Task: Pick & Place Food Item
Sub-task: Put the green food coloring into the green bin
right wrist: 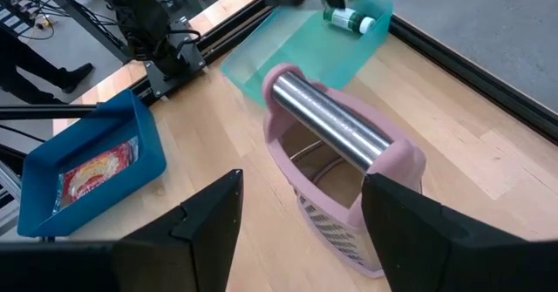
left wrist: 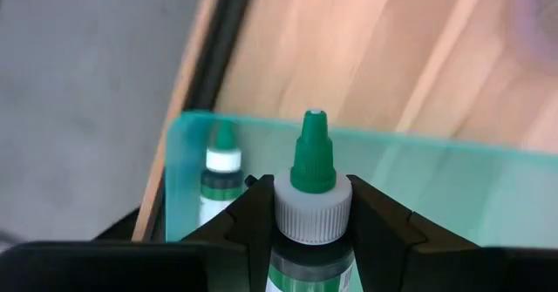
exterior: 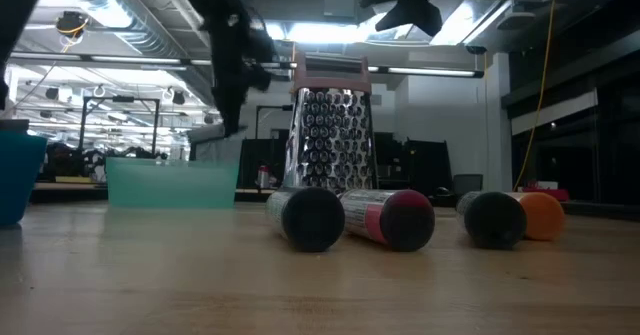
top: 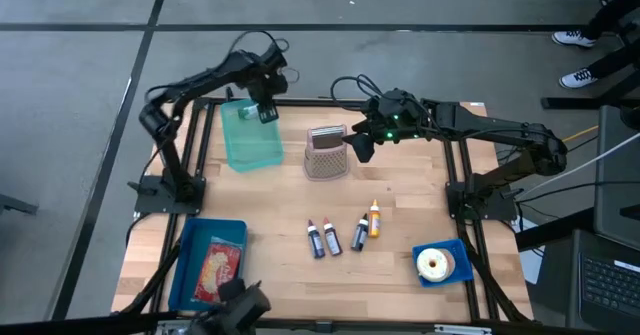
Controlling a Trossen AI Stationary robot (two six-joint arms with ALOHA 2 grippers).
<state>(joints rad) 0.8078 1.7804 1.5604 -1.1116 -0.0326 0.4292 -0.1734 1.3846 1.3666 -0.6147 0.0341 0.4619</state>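
My left gripper (top: 265, 110) hangs over the far end of the teal tray (top: 250, 140), shut on a small bottle (left wrist: 312, 166) with a green nozzle and a white cap. A second bottle of the same kind (left wrist: 221, 174) lies in the tray (left wrist: 418, 174). My right gripper (top: 360, 145) stands open, touching nothing, just above the steel handle (right wrist: 331, 122) of the pink-rimmed grater (top: 327, 153), which stands upright mid-table. In the right wrist view its fingers (right wrist: 218, 209) show on either side of the grater. My left gripper pinches the bottle at its white ribbed cap (left wrist: 284, 224), one finger on each side. The fingers (left wrist: 375, 213) point steeply down, and the bottle lies across them with its nozzle pointing out to the side. It hangs clear above the tray floor.
Several small bottles (top: 331, 237) lie in a row near the table's middle front, one with an orange cap (top: 374, 218). A blue bin (top: 190, 275) with a food packet (top: 218, 270) sits front left. A blue plate (top: 455, 270) with a doughnut (top: 434, 264) sits front right.
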